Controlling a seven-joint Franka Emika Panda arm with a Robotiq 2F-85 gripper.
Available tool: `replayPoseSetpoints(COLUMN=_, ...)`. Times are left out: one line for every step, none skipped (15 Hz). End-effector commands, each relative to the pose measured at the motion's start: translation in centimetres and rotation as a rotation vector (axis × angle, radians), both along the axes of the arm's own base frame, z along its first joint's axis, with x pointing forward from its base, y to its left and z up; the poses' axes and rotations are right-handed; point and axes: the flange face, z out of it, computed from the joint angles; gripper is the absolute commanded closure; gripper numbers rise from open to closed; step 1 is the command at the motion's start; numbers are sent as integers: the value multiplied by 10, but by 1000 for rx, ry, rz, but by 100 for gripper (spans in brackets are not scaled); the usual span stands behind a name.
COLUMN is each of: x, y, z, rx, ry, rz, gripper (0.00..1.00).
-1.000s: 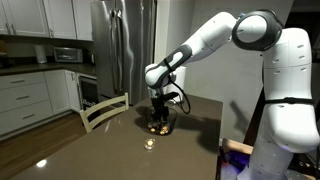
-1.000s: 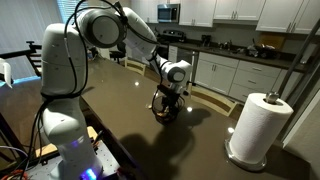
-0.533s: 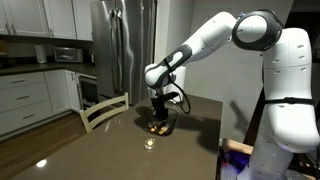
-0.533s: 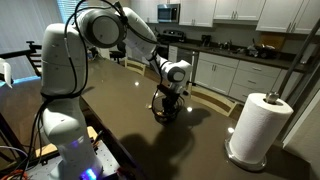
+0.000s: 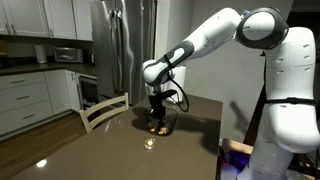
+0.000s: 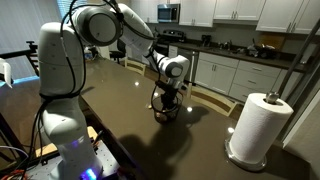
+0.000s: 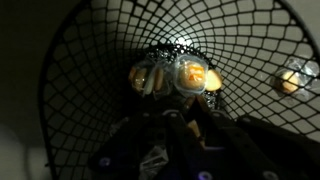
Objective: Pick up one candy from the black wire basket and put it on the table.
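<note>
Gripper [image 5: 157, 114] hangs somewhat tilted in both exterior views, fingers down inside the basket [image 5: 159, 128]. The basket stands on the table [image 5: 100, 150].

Wrist view: fingers [image 7: 172, 140] are dark and blurred against the mesh, so I cannot tell how far apart they stand. Whether anything sits between them is also not readable.

Candies [image 7: 192, 74]: at least three, gold and glossy-wrapped, touching side by side on the basket floor. They lie just beyond the fingertips, roughly centred on them.

Bright spot [image 7: 288, 82] lies outside the mesh, well off to one side of the fingers. It may be a loose candy or lamp glare; cannot tell.

Handling, as a judgement:
- Candy is probably very light and small, with a slick, crinkly wrapper over a firm core, so a firm pinch should not hurt it.
- Best hold is across the rounded body, one finger on each side, not on the wrapper ends.
- The candies touch, so closing may catch several or squirt one aside.
- The basket looks light. A fingertip snagged in the wire could drag or lift it.
</note>
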Motion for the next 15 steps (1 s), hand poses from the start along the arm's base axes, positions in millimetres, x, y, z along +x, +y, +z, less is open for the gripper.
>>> replayPoseSetpoints(x=-3, y=7, z=14, rx=-8, ry=-5, rz=31, gripper=96)
replayPoseSetpoints(x=-3, y=8, z=16, rx=-7, ry=-9, rz=32, gripper=96)
replayPoseSetpoints(x=-2, y=9, z=17, rx=-7, ry=-11, rz=34, gripper=96)
replayPoseSetpoints(x=-2, y=9, z=17, rx=-9, ry=-12, rz=32, gripper=93)
replayPoseSetpoints(x=-2, y=9, z=16, rx=-8, ry=-11, rz=30, gripper=68)
replayPoseSetpoints(x=-2, y=9, z=15, rx=-8, ry=-10, rz=30, gripper=68)
replayPoseSetpoints(x=-1, y=8, z=14, rx=-9, ry=-10, rz=30, gripper=64)
replayPoseSetpoints(x=-1, y=8, z=13, rx=-12, ry=-12, rz=35, gripper=58)
replayPoseSetpoints(x=-1, y=7, z=12, rx=-13, ry=-13, rz=37, gripper=53)
replayPoseSetpoints(x=0, y=7, z=11, rx=-16, ry=-14, rz=38, gripper=45)
replayPoseSetpoints(x=0, y=7, z=10, rx=-20, ry=-13, rz=38, gripper=40)
replayPoseSetpoints(x=0, y=6, z=10, rx=-21, ry=-13, rz=39, gripper=32)
replayPoseSetpoints(x=1, y=6, z=9, rx=-23, ry=-12, rz=39, gripper=27)
replayPoseSetpoints(x=1, y=5, z=7, rx=-23, ry=-13, rz=41, gripper=19)
replayPoseSetpoints(x=2, y=5, z=5, rx=-27, ry=-13, rz=44, gripper=13)
